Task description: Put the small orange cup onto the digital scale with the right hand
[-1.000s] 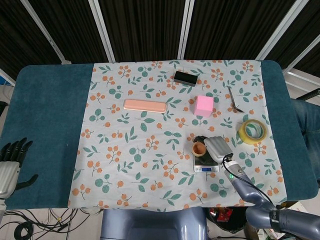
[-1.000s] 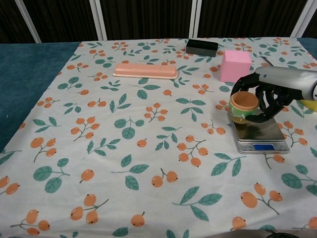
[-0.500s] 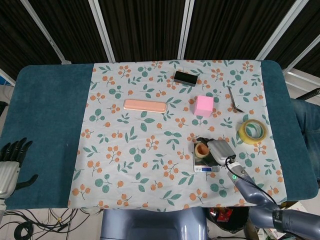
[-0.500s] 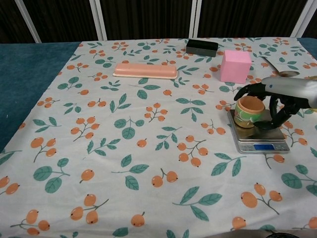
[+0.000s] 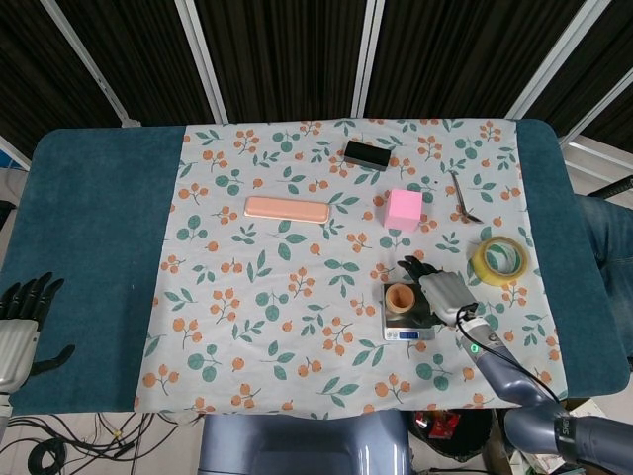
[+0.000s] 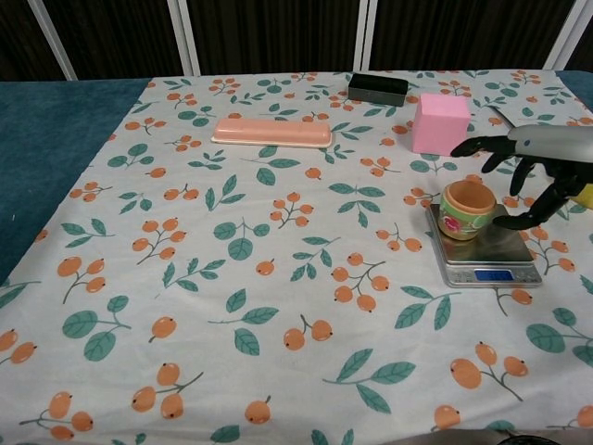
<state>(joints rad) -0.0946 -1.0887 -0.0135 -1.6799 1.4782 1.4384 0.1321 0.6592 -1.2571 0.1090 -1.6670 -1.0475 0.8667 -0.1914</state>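
Observation:
The small orange cup [image 6: 467, 209] [image 5: 400, 296] stands upright on the left part of the digital scale [image 6: 493, 256] [image 5: 409, 332]. My right hand [image 6: 532, 169] [image 5: 442, 291] hovers just right of the cup with its fingers spread apart, holding nothing and clear of the cup. My left hand [image 5: 22, 315] rests at the table's left edge in the head view, fingers apart and empty.
A pink cube [image 6: 439, 123] stands behind the scale, a black box [image 6: 377, 88] further back. A flat pink case [image 6: 271, 132] lies left of them. A yellow tape roll [image 5: 499, 259] and a metal spoon [image 5: 463, 197] lie to the right.
My right hand lowered the cup onto the scale, let go of it, and drew back to the right with its fingers spreading.

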